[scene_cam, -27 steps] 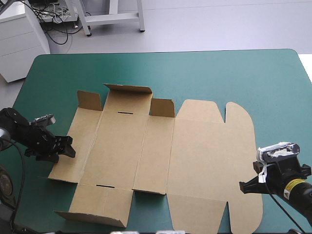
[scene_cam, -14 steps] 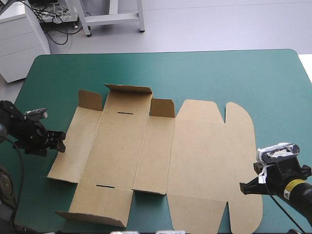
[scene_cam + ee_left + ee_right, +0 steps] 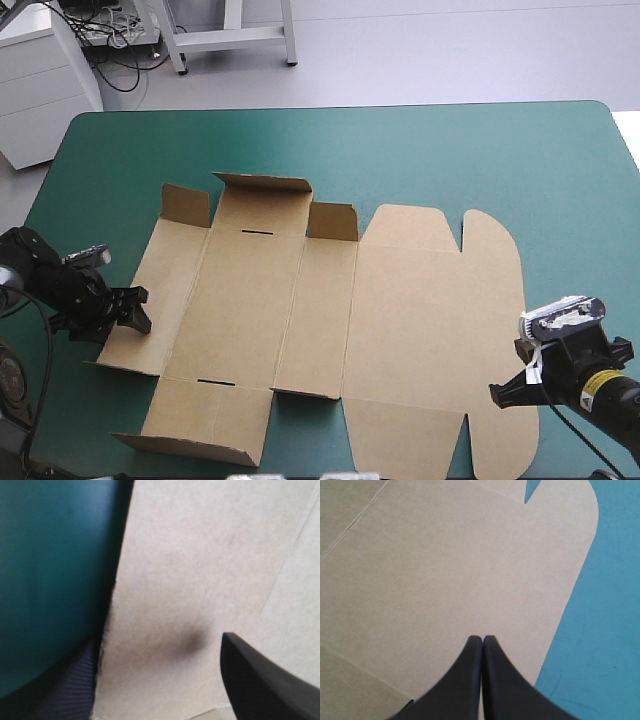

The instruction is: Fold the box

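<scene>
One flat box (image 3: 330, 300), one left tool (image 3: 140, 310) spread, one right tool (image 3: 497, 392) closed

We see the left arm (image 3: 45, 285) lying low at the near left, with the left gripper (image 3: 135, 310) pointing right. Its two black fingers (image 3: 260, 685) stand well apart. One is blurred and in shadow, so we can place its tip only roughly. The right arm (image 3: 605, 392) comes in from the near right corner. The right gripper (image 3: 497, 392) points left, its black fingertips (image 3: 470, 680) pressed together in one pointed arch.
</scene>
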You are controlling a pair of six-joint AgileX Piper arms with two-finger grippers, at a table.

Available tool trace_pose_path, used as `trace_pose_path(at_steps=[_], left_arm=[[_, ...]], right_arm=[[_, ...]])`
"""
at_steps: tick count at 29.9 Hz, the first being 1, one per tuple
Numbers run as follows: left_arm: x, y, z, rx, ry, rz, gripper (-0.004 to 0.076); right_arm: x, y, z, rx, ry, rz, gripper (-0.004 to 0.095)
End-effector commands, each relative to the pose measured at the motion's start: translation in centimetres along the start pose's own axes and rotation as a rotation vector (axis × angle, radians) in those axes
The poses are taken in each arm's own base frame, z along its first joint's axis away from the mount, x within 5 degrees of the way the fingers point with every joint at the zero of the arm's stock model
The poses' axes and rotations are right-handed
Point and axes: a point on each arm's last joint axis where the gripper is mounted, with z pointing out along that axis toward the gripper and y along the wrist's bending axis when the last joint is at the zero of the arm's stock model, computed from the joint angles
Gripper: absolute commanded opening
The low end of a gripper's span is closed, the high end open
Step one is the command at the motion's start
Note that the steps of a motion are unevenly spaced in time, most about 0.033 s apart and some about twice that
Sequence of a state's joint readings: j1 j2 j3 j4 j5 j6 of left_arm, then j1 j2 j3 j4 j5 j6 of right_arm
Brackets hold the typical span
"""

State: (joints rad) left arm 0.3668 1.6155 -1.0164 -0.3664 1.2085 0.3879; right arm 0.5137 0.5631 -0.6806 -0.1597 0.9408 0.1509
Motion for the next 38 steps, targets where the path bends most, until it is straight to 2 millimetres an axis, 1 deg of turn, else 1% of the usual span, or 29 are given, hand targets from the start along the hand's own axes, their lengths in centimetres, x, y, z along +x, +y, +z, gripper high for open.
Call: trace_pose_path(at_steps=[1,4,7,13,18,21,24,29,32,38], left_arm=[[0.4,-2.2,-1.2,0.170,-0.013,0.009,0.0480],[0.1,-3.3,-1.2,0.310,-0.064,-0.007,0.0480],[0.1,-3.7,-1.0,0.370,-0.077,-0.020,0.0480],[0.3,-4.5,-0.9,0.359,-0.067,0.032,0.0480],[0.7,-3.6,-0.5,0.253,-0.020,0.082,0.0480],[0.5,-3.4,-0.4,0.248,-0.014,0.087,0.0480],[-0.1,-3.3,0.2,0.287,-0.011,0.091,0.0480],[-1.0,-3.4,2.1,0.324,0.051,0.079,0.0480],[-1.1,-4.1,2.7,0.337,0.073,0.092,0.0480],[-0.9,-6.5,3.6,0.331,0.119,0.171,0.0480]], right_arm=[[-1.0,-0.1,-0.5,0.006,-0.071,-0.013,-0.0023],[-1.0,-0.1,-0.5,0.006,-0.071,-0.011,-0.0023],[-1.0,-0.1,-0.5,0.006,-0.073,-0.006,-0.0023],[-1.0,-0.1,-0.5,0.005,-0.074,-0.005,-0.0023],[-1.0,-0.1,-0.5,0.005,-0.074,-0.005,-0.0023],[-1.0,-0.1,-0.5,0.005,-0.074,-0.005,-0.0023],[-1.0,-0.1,-0.5,0.004,-0.074,-0.003,-0.0023],[-1.0,-0.1,-0.5,0.011,-0.075,-0.013,-0.0023],[-1.0,-0.1,-0.5,0.010,-0.069,-0.012,-0.0023],[-1.0,-0.2,-0.5,0.013,-0.071,-0.014,-0.0023]])
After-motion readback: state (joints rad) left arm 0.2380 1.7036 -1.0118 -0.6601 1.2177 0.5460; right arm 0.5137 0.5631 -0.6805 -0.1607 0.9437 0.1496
